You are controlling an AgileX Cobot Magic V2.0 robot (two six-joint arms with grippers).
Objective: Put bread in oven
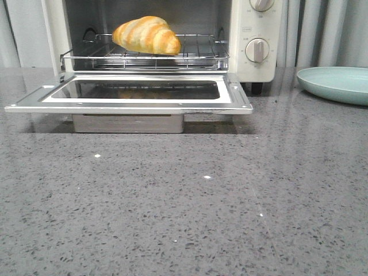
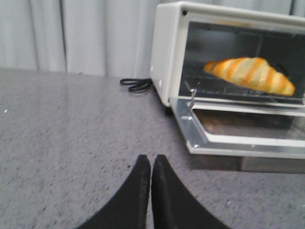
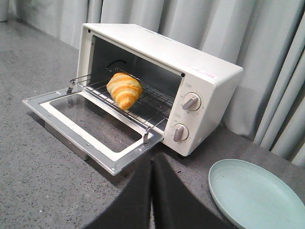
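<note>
The bread (image 1: 146, 34) lies on the wire rack (image 1: 195, 56) inside the cream-white oven (image 1: 256, 29), whose glass door (image 1: 129, 95) hangs open and flat. The bread also shows in the left wrist view (image 2: 250, 75) and the right wrist view (image 3: 124, 89). My left gripper (image 2: 151, 160) is shut and empty over the counter, left of the oven (image 2: 164, 52). My right gripper (image 3: 151, 159) is shut and empty, near the door's front right corner (image 3: 121, 167). Neither gripper shows in the front view.
A pale green plate (image 1: 336, 83) sits on the counter right of the oven, also in the right wrist view (image 3: 255, 198). A black cord (image 2: 136, 85) lies behind the oven's left side. Grey curtains hang behind.
</note>
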